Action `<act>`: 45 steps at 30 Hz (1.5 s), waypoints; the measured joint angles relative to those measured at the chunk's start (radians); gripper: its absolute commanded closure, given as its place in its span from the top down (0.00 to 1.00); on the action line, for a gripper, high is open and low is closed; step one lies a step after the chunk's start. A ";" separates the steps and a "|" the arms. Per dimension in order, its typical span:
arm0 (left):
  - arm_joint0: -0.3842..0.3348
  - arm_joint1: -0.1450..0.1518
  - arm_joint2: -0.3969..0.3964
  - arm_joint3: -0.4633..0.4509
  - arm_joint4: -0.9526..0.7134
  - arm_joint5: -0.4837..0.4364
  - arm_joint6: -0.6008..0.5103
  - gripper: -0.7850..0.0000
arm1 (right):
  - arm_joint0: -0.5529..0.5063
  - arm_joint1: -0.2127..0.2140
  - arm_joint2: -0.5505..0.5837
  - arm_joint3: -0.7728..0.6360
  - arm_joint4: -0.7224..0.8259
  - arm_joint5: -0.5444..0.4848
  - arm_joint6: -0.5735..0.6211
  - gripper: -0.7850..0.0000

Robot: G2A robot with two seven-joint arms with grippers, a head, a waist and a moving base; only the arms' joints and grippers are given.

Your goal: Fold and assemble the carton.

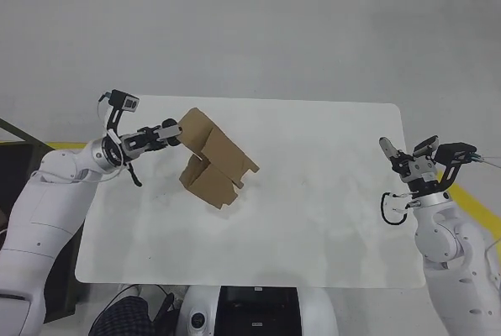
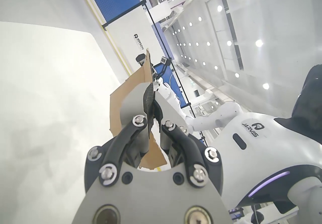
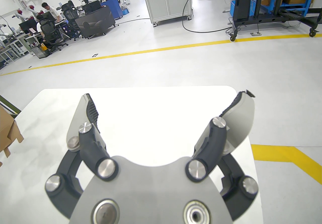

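Note:
A brown cardboard carton (image 1: pixel 213 160) is held up, partly folded, above the left half of the white table (image 1: pixel 318 210), its flaps sticking up and out. My left gripper (image 1: pixel 176 132) is shut on the carton's upper left flap, and the left wrist view has the flap (image 2: pixel 130 89) edge-on between the closed fingers (image 2: pixel 148 101). My right gripper (image 1: pixel 388 151) hangs at the table's right edge, far from the carton. In the right wrist view that gripper (image 3: pixel 167 101) is open with nothing between its fingers, and a corner of the carton (image 3: pixel 8 132) sits at the frame's edge.
The table's middle and right side are bare white surface. A dark bin (image 1: pixel 2 164) stands off the table's left side. Yellow floor tape (image 1: pixel 473 210) runs past the right edge.

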 measured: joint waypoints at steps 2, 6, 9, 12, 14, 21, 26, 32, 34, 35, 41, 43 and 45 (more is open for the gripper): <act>-0.023 -0.007 0.013 0.003 0.001 0.011 -0.011 0.00 | 0.000 0.000 0.000 0.000 0.000 0.000 0.000 1.00; -0.050 -0.014 0.026 0.011 -0.002 0.026 -0.026 0.00 | 0.000 0.000 0.000 0.000 0.000 0.000 0.000 1.00; -0.049 -0.014 0.026 0.010 -0.002 0.025 -0.025 0.00 | 0.000 0.000 0.000 0.000 0.000 0.000 0.000 1.00; -0.049 -0.014 0.026 0.010 -0.002 0.025 -0.025 0.00 | 0.000 0.000 0.000 0.000 0.000 0.000 0.000 1.00; -0.049 -0.014 0.026 0.010 -0.002 0.025 -0.025 0.00 | 0.000 0.000 0.000 0.000 0.000 0.000 0.000 1.00; -0.049 -0.014 0.026 0.010 -0.002 0.025 -0.025 0.00 | 0.000 0.000 0.000 0.000 0.000 0.000 0.000 1.00; -0.049 -0.014 0.026 0.010 -0.002 0.025 -0.025 0.00 | 0.000 0.000 0.000 0.000 0.000 0.000 0.000 1.00; -0.049 -0.014 0.026 0.010 -0.002 0.025 -0.025 0.00 | 0.000 0.000 0.000 0.000 0.000 0.000 0.000 1.00; -0.049 -0.014 0.026 0.010 -0.002 0.025 -0.025 0.00 | 0.000 0.000 0.000 0.000 0.000 0.000 0.000 1.00; -0.049 -0.014 0.026 0.010 -0.002 0.025 -0.025 0.00 | 0.000 0.000 0.000 0.000 0.000 0.000 0.000 1.00; -0.049 -0.014 0.026 0.010 -0.002 0.025 -0.025 0.00 | -0.002 -0.001 -0.001 -0.003 0.006 0.000 0.002 1.00; -0.049 -0.014 0.026 0.010 -0.002 0.025 -0.025 0.00 | -0.010 -0.002 -0.003 -0.016 0.042 -0.021 0.016 1.00; -0.049 -0.014 0.026 0.010 -0.002 0.025 -0.025 0.00 | -0.024 -0.002 0.003 -0.036 0.105 -0.067 0.050 1.00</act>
